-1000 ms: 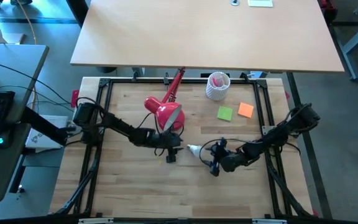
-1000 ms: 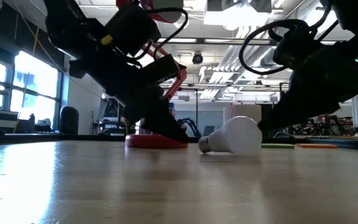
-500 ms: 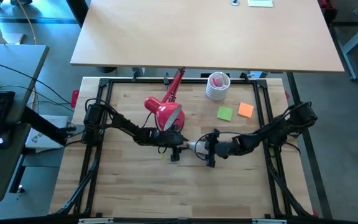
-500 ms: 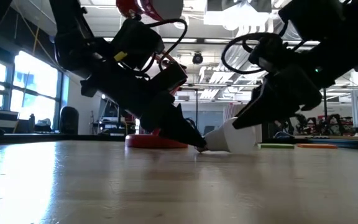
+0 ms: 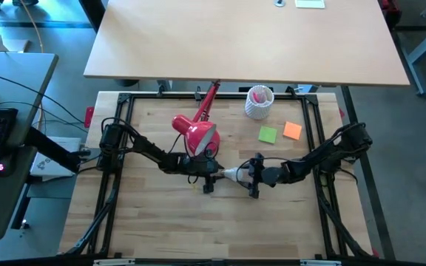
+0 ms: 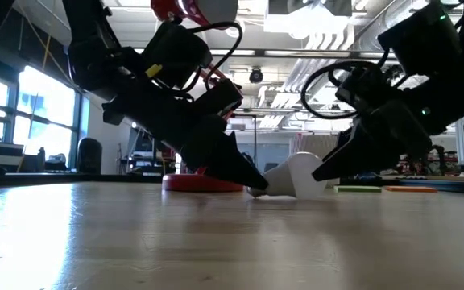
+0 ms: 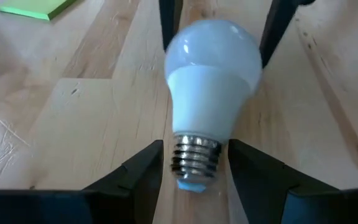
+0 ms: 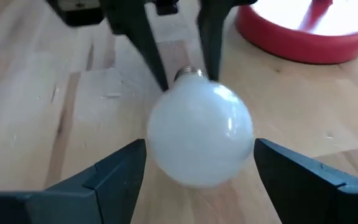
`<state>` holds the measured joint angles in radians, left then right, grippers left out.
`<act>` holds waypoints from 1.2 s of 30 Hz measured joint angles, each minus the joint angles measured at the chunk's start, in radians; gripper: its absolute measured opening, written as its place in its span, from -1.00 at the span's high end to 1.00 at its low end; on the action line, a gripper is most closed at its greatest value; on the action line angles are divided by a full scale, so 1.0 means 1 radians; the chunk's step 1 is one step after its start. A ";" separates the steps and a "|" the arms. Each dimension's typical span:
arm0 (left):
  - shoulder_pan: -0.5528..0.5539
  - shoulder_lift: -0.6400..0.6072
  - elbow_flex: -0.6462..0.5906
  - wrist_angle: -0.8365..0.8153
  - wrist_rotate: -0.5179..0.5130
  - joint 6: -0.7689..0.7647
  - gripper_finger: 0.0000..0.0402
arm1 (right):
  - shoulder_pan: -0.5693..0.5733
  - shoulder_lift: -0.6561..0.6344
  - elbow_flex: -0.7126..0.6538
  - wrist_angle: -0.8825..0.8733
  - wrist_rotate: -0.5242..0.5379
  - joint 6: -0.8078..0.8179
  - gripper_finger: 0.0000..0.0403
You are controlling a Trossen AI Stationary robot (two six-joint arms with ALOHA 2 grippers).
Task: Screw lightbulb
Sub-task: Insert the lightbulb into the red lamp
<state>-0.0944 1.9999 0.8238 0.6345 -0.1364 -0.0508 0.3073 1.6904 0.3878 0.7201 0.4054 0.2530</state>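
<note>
The white lightbulb (image 5: 232, 175) lies on its side on the wooden table, its silvery screw base (image 7: 196, 158) toward the table's left and its globe (image 8: 201, 134) toward the right. My left gripper (image 5: 214, 176) is part open and slants down toward the table's right, one finger on each side of the screw base. My right gripper (image 5: 248, 176) is open wide and comes slanting down from the right, its fingers on either side of the globe. The red lamp (image 5: 197, 133) stands just beyond the bulb, its round base (image 8: 309, 31) on the table. My left gripper's fingers (image 7: 148, 168) stand close on each side of the screw base, slanting down from the table's left; I cannot tell whether they touch it. My right gripper's fingers (image 8: 126, 168) stand close beside the globe, slanting down from the right; I cannot tell whether they touch it.
A white perforated pen cup (image 5: 258, 102) stands at the far edge. A green note (image 5: 267, 134) and an orange note (image 5: 292, 131) lie to the right of the lamp. Bare wood lies toward the near edge.
My left gripper has gone toward the table's right, bringing its fingers around the bulb's screw base. My right gripper has gone toward the far edge and a little left, turning slightly, and now flanks the globe. The bulb still lies on the table.
</note>
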 joint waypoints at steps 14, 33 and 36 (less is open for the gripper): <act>-0.013 0.000 0.000 -0.008 0.005 -0.027 0.14 | 0.000 0.203 0.002 0.332 -0.005 -0.017 -0.44; -0.023 -0.217 -0.051 -0.441 0.115 -0.215 0.12 | 0.051 0.175 -0.110 0.418 0.075 0.067 -0.12; -0.066 -0.298 -0.129 -0.422 0.023 -0.285 0.12 | 0.089 0.123 -0.140 0.425 0.128 0.087 -0.12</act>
<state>-0.1601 1.7016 0.6943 0.2123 -0.1136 -0.3359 0.3967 1.8129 0.2475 1.1447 0.5337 0.3395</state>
